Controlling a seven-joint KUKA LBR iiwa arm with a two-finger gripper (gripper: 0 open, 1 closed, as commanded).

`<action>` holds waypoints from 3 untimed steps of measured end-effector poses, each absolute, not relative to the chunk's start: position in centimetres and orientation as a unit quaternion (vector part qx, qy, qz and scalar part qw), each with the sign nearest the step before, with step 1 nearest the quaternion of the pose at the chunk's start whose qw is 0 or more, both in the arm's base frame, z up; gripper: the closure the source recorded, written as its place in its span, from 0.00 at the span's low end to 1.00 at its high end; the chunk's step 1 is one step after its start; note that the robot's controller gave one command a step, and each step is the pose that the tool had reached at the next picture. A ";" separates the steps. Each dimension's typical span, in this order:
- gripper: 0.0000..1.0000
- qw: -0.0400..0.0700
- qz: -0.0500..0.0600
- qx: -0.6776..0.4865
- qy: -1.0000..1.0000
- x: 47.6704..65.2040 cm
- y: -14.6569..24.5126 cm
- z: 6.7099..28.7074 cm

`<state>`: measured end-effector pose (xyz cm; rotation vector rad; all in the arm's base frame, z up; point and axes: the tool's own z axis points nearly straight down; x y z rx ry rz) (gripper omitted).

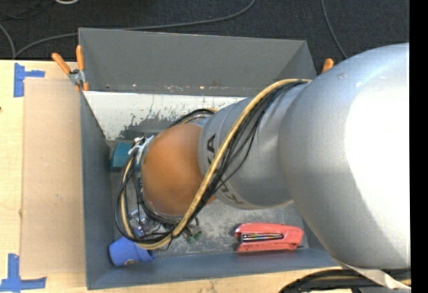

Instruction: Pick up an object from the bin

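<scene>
Pincer [138, 221] hangs low in the lower left part of the grey bin [194, 61], mostly hidden under the arm's orange cover [170, 174] and looped cables. Open or closed, I cannot tell. Nearest it lies a blue crumpled thing [127, 253] in the bin's lower left corner. A teal block [120, 154] sits by the left wall, and a red stapler [269, 238] lies well off to the right.

The grey metal bin [194, 61] carries a red stapler [269, 238] lying flat near its front wall, a blue object [128, 253] in the view's front-left corner, and a teal block [122, 154] beside the left wall.
</scene>
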<state>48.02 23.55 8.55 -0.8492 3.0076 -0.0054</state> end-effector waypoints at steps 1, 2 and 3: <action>1.00 0.008 -0.002 -0.271 0.962 48.0 23.6 8.8; 1.00 0.001 -0.003 -0.271 0.963 47.6 23.4 11.1; 1.00 0.007 -0.002 -0.271 0.963 47.9 23.6 15.1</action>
